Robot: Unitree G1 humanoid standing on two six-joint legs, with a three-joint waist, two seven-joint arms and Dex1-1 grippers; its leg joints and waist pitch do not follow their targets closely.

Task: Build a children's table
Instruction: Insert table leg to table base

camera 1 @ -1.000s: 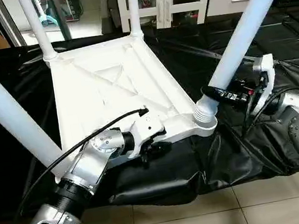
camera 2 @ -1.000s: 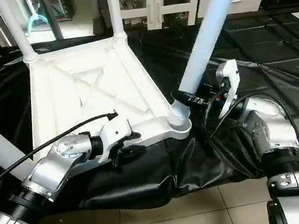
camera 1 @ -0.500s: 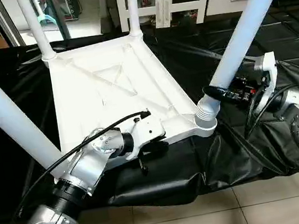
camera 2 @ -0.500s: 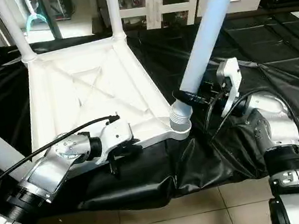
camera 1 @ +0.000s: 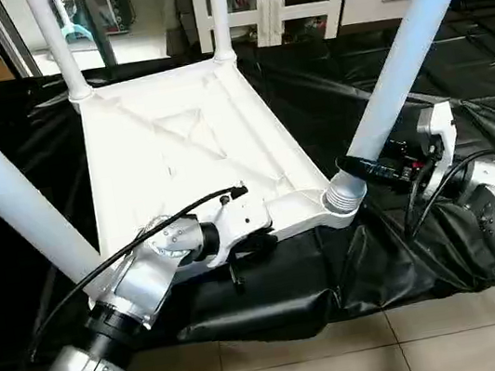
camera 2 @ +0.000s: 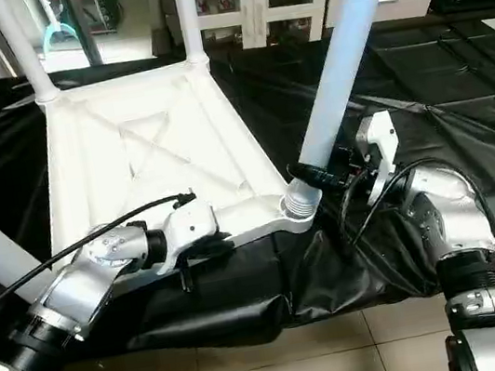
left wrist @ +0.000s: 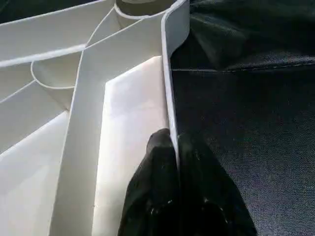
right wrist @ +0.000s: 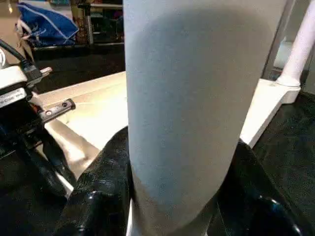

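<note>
Near-right leg, clasped by the right hand, now stands steeper and lower in its corner socket than a second ago, nearly seated; left hand clenched on the upturned top's rim.

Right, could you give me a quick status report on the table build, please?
Left gripper pinching the table top rim. Right gripper clamped round the near right leg, low by its corner socket. Four legs upright. Nothing in the way.

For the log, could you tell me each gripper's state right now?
Left gripper: shut on the table top's rim.
Right gripper: shut on a leg.
</note>
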